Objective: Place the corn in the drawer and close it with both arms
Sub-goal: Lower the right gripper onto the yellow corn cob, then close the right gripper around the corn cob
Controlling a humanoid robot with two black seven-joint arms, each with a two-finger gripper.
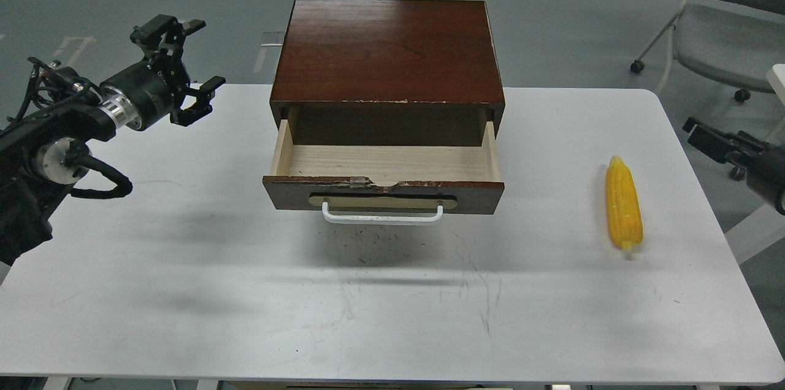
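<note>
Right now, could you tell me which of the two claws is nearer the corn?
The right claw, at the table's right edge, is nearer the corn; the left claw is beyond the open drawer, far left.

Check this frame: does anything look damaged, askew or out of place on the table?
Minor wear only. The drawer stands pulled open and empty, and its front's top edge is chipped near the middle, as is the front edge of the cabinet top. The table is scuffed in front of the cabinet. The corn lies intact at the right.
</note>
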